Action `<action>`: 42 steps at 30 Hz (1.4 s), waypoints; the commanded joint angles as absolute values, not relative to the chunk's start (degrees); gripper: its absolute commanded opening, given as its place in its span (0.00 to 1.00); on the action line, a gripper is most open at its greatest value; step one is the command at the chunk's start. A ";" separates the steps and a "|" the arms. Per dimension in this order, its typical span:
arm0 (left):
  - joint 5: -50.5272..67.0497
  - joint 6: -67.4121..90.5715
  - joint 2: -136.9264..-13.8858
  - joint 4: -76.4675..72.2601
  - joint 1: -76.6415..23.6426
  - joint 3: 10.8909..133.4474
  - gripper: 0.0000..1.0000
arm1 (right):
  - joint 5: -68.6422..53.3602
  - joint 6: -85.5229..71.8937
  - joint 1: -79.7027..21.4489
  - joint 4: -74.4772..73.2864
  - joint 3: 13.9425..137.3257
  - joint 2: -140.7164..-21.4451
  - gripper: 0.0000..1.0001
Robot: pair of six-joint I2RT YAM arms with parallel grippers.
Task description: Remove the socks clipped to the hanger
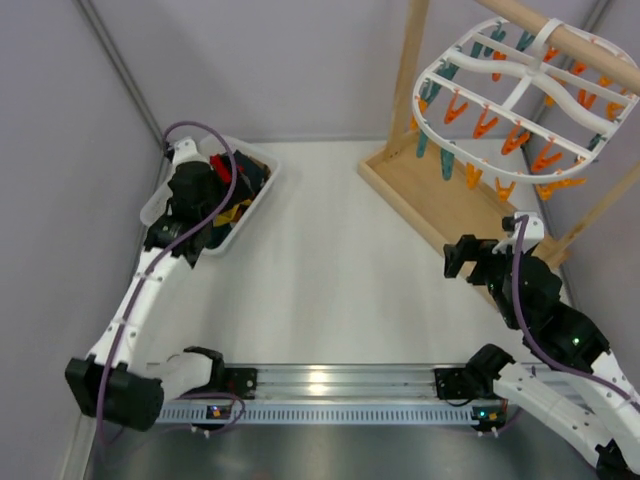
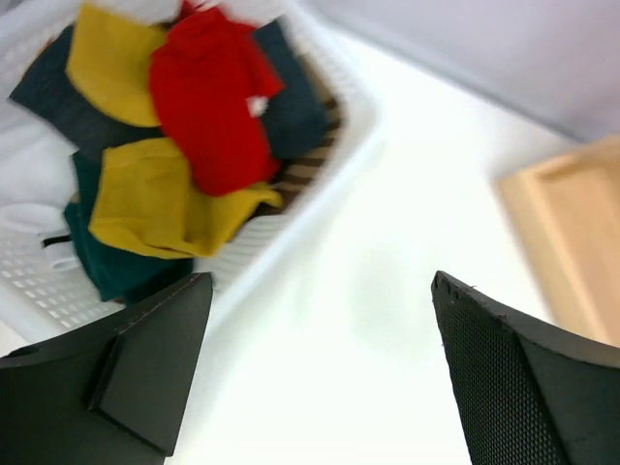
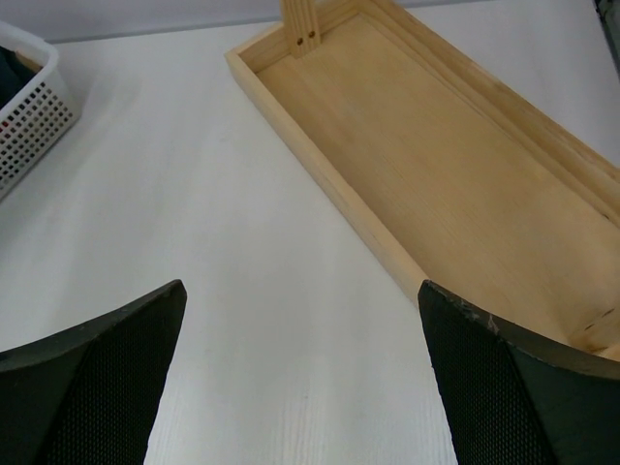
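The hanger hangs from a wooden rod at the top right. Its orange and teal clips dangle free, and I see no sock on them. The socks lie in a white basket at the left: a red sock, mustard yellow socks and dark navy socks. My left gripper hovers over the basket's near end, open and empty. My right gripper is open and empty, high over the table beside the wooden stand's base.
The wooden stand's tray base lies to the right, its upright post at the back. A corner of the basket shows in the right wrist view. A grey wall is close on the left.
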State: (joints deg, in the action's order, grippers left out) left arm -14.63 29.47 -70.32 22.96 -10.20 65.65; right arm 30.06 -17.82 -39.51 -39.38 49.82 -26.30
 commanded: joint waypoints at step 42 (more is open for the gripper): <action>-12.22 16.52 -27.33 37.00 -17.58 49.39 0.98 | 41.92 -10.46 -40.25 -38.59 46.93 -16.44 1.00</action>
State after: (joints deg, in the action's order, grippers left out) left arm -12.73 16.38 -26.76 40.27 -17.41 49.54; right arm 42.00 -10.50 -39.62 -40.12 47.22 -15.90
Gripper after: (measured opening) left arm 0.984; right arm 0.993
